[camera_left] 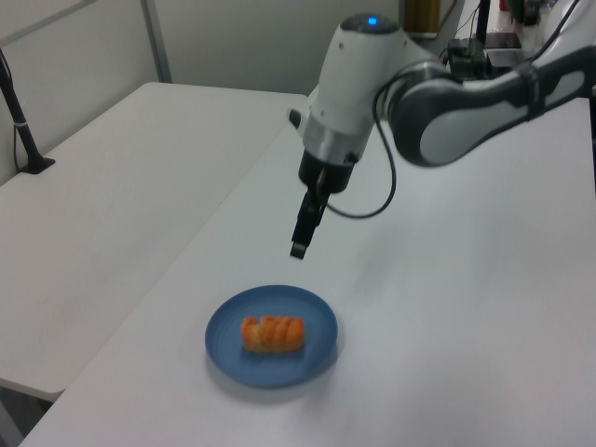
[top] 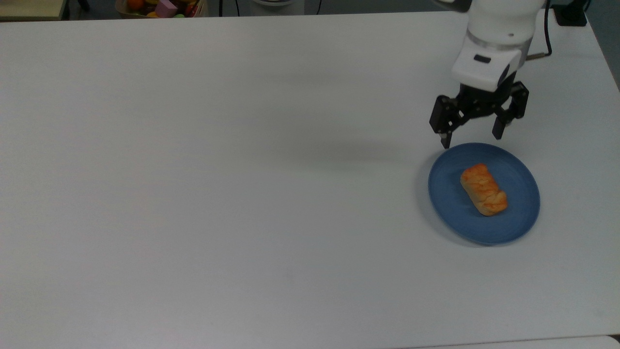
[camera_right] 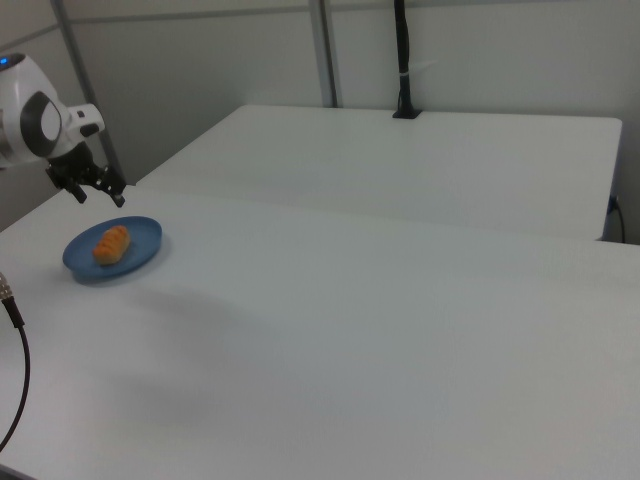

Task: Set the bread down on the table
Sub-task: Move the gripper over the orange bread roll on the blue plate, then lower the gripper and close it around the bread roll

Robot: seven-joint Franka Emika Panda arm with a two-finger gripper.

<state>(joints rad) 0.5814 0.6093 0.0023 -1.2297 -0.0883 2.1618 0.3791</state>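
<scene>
Open end effector (top: 472, 135) hovers seemingly just beyond plated bread (top: 483, 189).

Bread (top: 483, 189) on plate (top: 450, 203), plate on table (top: 242, 169)
</scene>
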